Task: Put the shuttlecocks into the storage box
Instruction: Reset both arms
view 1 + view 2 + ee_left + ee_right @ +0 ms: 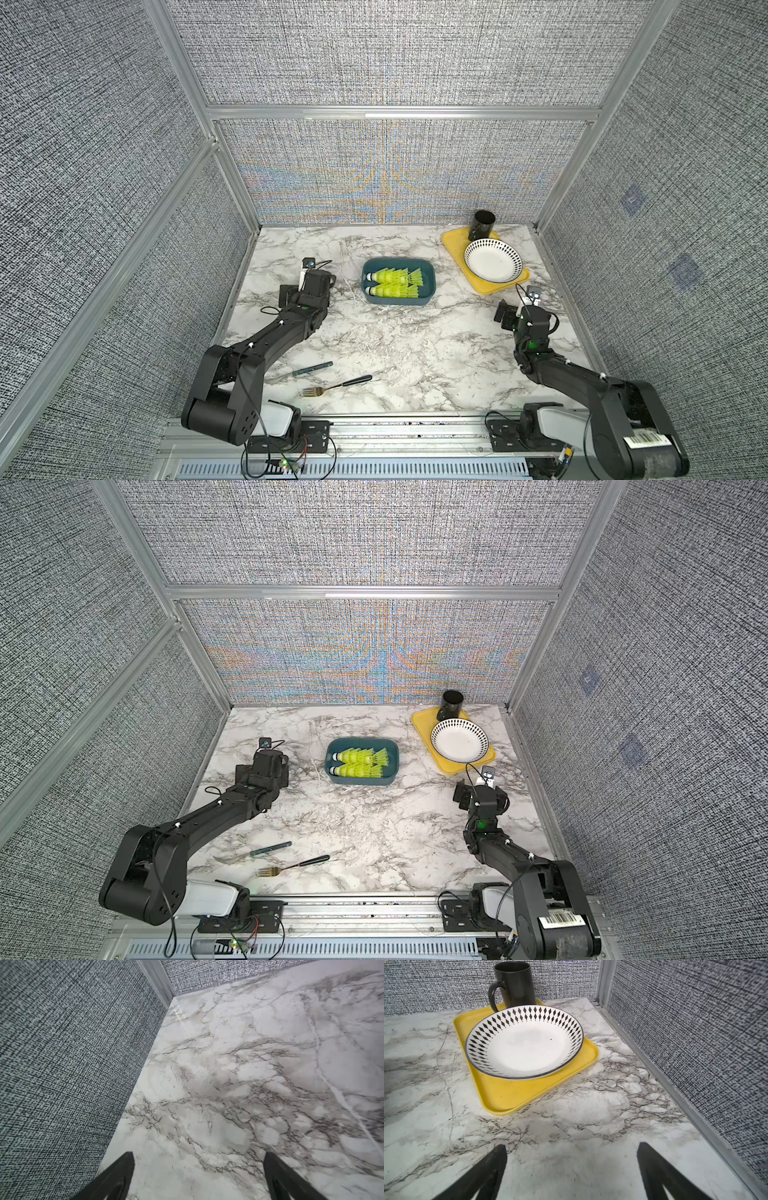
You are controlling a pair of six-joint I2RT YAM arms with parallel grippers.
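The dark teal storage box (395, 301) (360, 782) stands at the middle of the marble table. Neon yellow-green shuttlecocks (397, 283) (360, 763) lie inside it in two nested rows, white tips toward the left arm's side. Every shuttlecock in view is in the box. My left gripper (198, 1155) is open and empty over bare marble, well left of the box and facing the far left corner. My right gripper (571, 1147) is open and empty too, right of the box and facing the yellow tray. Neither wrist view shows the box.
A yellow tray (452, 244) (508, 1095) at the far right carries a white black-patterned bowl (493, 261) (525, 1043) and a black mug (482, 224) (517, 982). A fork (336, 386) and a teal-handled knife (311, 369) lie near the front left. Fabric walls close three sides.
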